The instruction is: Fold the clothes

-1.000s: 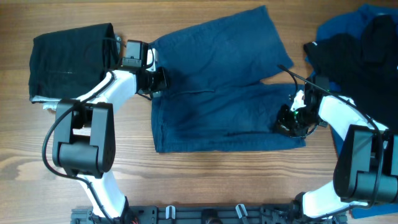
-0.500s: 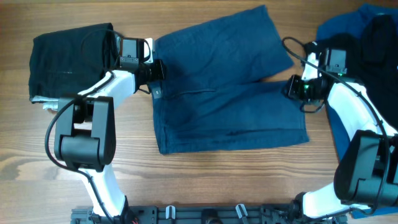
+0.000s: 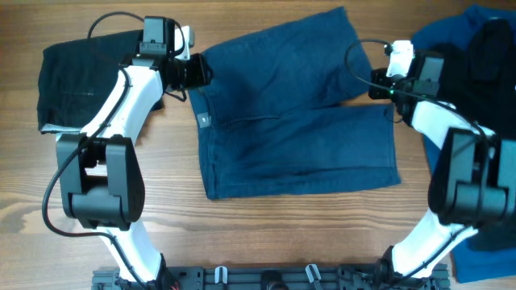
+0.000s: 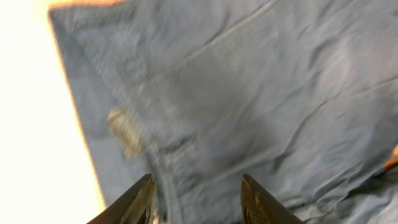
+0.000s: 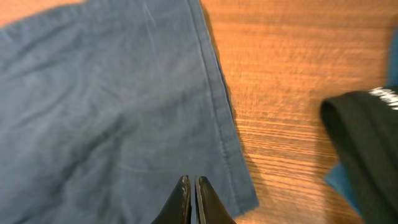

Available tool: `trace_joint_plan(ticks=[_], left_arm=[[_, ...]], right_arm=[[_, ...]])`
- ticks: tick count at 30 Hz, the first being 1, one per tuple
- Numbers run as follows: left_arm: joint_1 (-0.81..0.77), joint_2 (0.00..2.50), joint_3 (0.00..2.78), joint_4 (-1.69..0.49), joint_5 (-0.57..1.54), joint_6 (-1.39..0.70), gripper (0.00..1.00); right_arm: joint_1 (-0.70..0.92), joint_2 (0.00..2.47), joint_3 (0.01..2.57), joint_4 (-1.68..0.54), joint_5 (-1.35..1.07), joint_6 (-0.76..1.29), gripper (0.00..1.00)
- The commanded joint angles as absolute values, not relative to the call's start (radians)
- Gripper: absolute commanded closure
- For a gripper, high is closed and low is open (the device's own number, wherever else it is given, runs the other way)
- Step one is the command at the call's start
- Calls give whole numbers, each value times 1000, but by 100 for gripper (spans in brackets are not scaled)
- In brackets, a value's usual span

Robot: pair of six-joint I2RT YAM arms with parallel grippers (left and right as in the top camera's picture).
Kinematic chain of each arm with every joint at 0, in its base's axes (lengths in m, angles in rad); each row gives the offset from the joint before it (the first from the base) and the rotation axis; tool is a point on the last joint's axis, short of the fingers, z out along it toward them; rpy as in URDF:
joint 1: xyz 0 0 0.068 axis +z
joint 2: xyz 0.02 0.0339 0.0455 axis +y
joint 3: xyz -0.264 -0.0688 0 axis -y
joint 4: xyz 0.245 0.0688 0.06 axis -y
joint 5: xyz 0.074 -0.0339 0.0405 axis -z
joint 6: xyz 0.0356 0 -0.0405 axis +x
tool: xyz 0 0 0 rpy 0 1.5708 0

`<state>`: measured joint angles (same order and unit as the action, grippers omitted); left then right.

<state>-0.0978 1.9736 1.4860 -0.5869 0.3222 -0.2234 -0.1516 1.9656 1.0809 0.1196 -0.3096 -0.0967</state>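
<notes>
Shorts (image 3: 290,121): dark navy blue, plain, with seams stitched in the same blue (one small pale label (image 3: 203,122) near the waistband).
Folded garment (image 3: 85,76), table's far left corner: plain black.
Layer beneath it (image 3: 55,131): a pale grey-white sliver.
Table's right edge: brighter blue cloth (image 3: 451,36) under black cloth (image 3: 484,56).
Table (image 3: 282,234): warm brown wood, streaky grain.
Left arm (image 3: 121,97), right arm (image 3: 439,121): white shells, black joints.

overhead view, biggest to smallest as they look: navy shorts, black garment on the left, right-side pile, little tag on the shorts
1. navy shorts
2. black garment
3. tag, by far the smallest
Right-side pile: cut off by the frame edge, so unsure against the black garment.
</notes>
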Motion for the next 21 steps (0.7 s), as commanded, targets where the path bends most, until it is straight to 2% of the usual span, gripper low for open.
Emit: trace_joint_plan(ticks=[1,5,10,14,19,21], left_arm=[[-93,1962,1490,-694,244,-270,53],[-93,1969,1489,-776,241,-270,50],[-94,1980,1465,-839,234,-270,46],[-93,1980,1407,-843,234,-270,43],[-94,1980,1343,-842,426,-270,43],[-94,1980,1331,-832,438,-270,43]], right_arm=[[-141,2080,1087,187,-303,-187,96],[-142,2105,1087,131,-217,-180,96],[-142,2015,1087,-91,-125,-117,96],[-139,1956,1087,-181,-123,-101,96],[-139,1950,1087,-221,-123,-75,95],[-139,1950,1087,-221,-123,-75,96]])
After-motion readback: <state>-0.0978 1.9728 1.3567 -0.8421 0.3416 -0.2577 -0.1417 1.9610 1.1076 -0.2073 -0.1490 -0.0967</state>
